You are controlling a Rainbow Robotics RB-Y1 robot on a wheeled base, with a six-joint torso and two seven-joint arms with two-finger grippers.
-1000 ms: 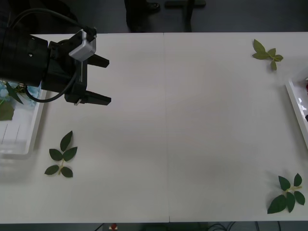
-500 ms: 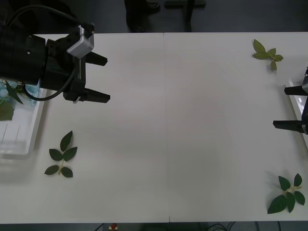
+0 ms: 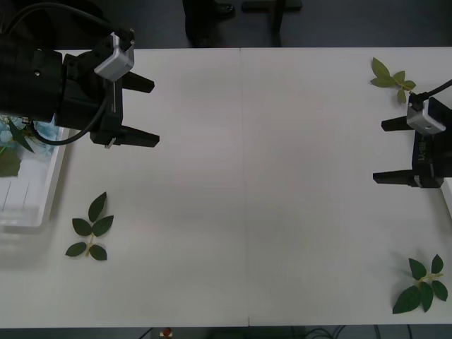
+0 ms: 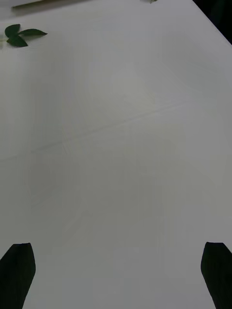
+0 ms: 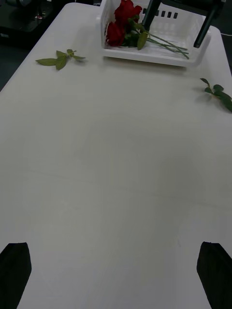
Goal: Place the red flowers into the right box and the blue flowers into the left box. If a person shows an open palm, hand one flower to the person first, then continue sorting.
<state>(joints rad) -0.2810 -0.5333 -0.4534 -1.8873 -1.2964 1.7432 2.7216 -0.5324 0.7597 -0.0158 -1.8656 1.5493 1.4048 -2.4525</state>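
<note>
Your left pincer (image 3: 146,111) hangs spread and empty over the surface (image 3: 247,191); just behind it sits the left box (image 3: 42,191) with blue flowers (image 3: 18,133) at its far end. Your right pincer (image 3: 390,150) is spread too, holding nothing. Behind it, seen from your left wrist, the right box (image 5: 150,52) holds red flowers (image 5: 121,21).

The left arm hides most of the blue flowers (image 3: 32,132), perhaps inside the left box (image 3: 35,205).
</note>
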